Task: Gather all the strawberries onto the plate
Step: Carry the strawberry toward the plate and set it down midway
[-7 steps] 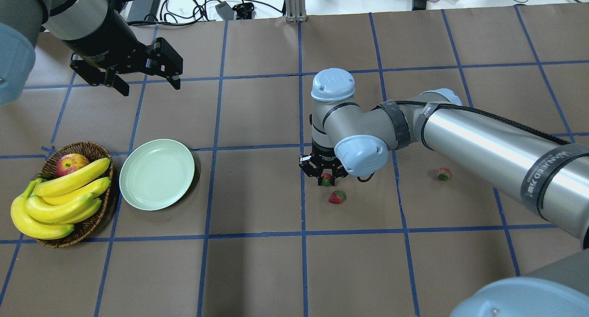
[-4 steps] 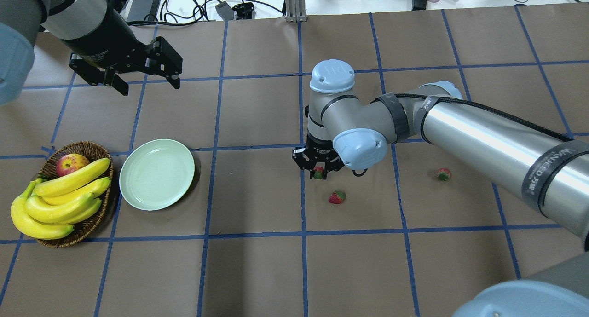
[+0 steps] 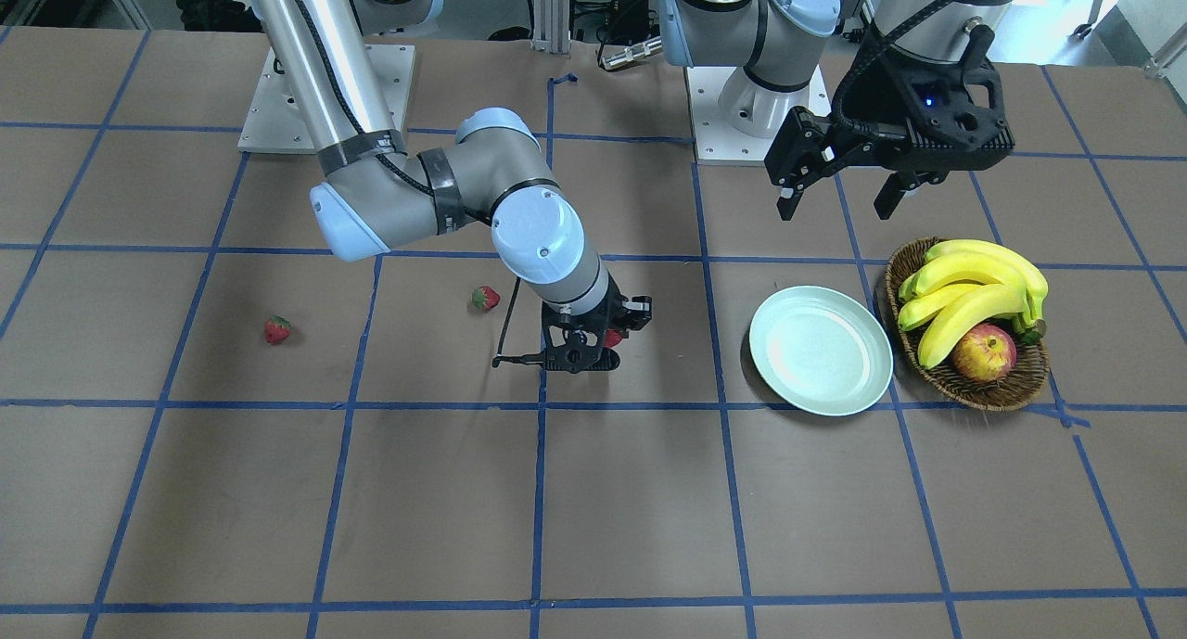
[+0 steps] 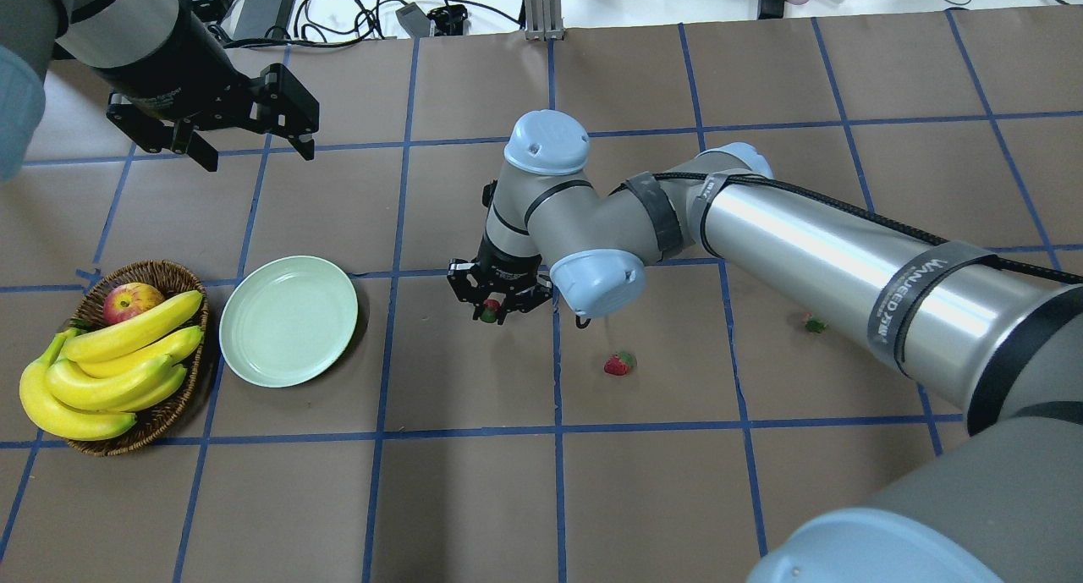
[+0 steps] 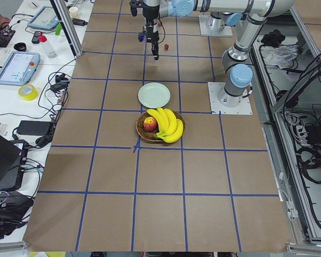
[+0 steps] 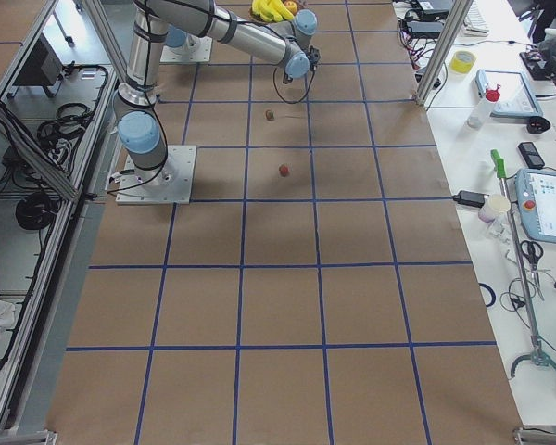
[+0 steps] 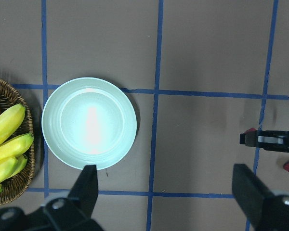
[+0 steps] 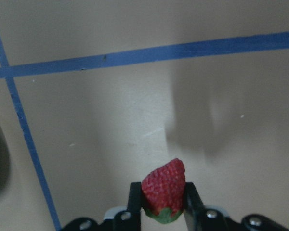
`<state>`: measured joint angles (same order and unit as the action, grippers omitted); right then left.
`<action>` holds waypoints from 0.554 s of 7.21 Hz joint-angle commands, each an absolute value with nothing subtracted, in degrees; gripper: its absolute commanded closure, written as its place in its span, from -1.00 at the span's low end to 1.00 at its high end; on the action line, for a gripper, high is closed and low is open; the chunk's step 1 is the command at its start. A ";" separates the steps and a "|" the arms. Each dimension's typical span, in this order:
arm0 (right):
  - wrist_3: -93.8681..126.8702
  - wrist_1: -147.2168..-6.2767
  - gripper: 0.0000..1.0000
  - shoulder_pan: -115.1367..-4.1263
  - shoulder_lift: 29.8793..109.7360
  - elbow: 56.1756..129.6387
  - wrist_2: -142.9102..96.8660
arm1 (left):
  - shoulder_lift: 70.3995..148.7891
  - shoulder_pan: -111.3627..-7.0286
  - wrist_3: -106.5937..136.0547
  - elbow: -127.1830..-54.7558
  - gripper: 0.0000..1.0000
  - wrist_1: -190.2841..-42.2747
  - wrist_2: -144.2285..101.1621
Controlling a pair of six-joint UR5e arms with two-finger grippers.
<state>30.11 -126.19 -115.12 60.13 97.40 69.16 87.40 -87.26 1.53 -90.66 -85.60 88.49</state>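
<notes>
My right gripper (image 4: 491, 314) is shut on one strawberry (image 8: 164, 188) and holds it above the table, right of the plate (image 4: 288, 321); it also shows in the front view (image 3: 607, 339). The pale mint-green plate (image 3: 821, 349) has nothing on it. A second strawberry (image 4: 619, 363) lies on the table further right. A third strawberry (image 4: 814, 323) lies partly behind my right arm. My left gripper (image 4: 254, 150) is open and empty, high above and beyond the plate, which shows below it in the left wrist view (image 7: 89, 122).
A brown wicker basket (image 4: 165, 272) with bananas (image 4: 110, 367) and an apple (image 4: 131, 299) stands just left of the plate. Cables and boxes (image 4: 262, 8) lie beyond the table's far edge.
My right gripper has risen and moved left toward the plate with the strawberry in it. My left gripper has shifted slightly left. The other two strawberries have not moved.
</notes>
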 commanded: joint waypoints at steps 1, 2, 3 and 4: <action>31.03 -127.79 -0.78 -116.10 59.06 97.21 69.25 | 87.45 -87.19 1.49 -90.62 -1.00 -85.61 88.33; 30.68 -127.01 -1.00 -116.10 59.76 97.29 69.87 | 87.45 -87.19 1.41 -90.62 -1.00 -85.61 88.33; 30.41 -126.65 -1.00 -116.10 60.98 97.90 70.40 | 87.45 -87.19 1.41 -90.62 -1.00 -85.61 88.33; 29.80 -123.69 -1.00 -116.02 62.91 98.08 72.75 | 87.45 -87.19 1.15 -90.70 -1.00 -85.61 88.33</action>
